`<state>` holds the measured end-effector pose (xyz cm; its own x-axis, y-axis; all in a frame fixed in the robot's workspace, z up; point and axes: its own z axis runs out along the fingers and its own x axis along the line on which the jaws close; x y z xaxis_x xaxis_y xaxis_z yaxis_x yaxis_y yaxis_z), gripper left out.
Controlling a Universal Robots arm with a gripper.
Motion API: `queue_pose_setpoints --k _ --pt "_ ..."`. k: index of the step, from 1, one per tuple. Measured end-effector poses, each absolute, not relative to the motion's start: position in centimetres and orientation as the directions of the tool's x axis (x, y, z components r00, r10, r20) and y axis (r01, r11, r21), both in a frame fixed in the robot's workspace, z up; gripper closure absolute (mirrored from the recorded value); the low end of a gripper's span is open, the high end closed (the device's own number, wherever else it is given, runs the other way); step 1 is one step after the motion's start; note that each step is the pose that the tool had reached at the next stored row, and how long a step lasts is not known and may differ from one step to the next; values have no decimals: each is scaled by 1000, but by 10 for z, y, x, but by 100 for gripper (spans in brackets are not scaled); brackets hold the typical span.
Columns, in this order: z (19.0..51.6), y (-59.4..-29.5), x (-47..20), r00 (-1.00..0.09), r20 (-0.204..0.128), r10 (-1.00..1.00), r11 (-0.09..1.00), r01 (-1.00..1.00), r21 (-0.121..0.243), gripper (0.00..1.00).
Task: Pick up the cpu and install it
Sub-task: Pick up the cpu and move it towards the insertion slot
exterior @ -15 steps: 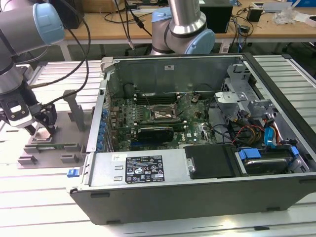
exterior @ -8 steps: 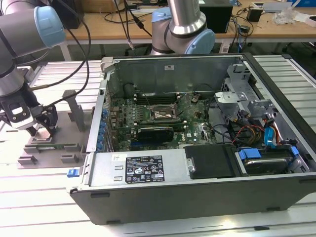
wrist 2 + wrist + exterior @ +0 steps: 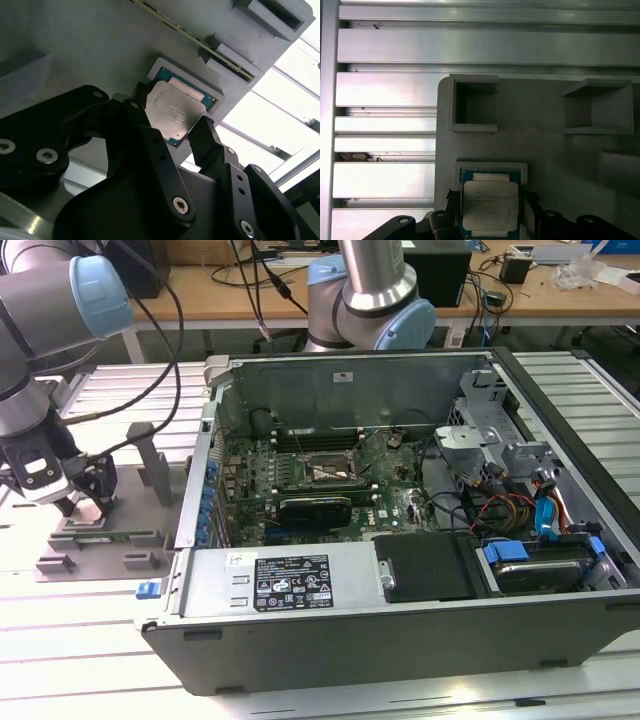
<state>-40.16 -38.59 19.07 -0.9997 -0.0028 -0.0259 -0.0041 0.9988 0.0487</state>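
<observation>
A work room with wooden benches is seen at the back, and in front of them a ribbed metal table is spread wide. An open computer case is laid on its side in the middle of the table. The dark socket is seen on the green board inside it. A grey plastic tray is set near the table's edge at the exterior view's left, just beside the case. The gripper is held low over this tray. The cpu is seen in both wrist views. It lies flat in a small square pocket close to one edge of the tray, with its shiny metal top facing up. The black fingers are spread to the two sides of the cpu, and a thin gap seems to be left on each side, so nothing is gripped yet. The cpu is judged to be light, thin and stiff. Its smooth top is likely slippery, and its hidden underside is likely easy to hurt. It is best taken by two facing edges, pinched softly and kept level so that it is not tipped or dropped.
</observation>
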Motion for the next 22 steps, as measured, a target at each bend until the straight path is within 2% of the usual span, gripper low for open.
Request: queue_pose_setpoints --k 22 --pt "188 -385 -403 -1000 -26 -3 999 -4 49 42"
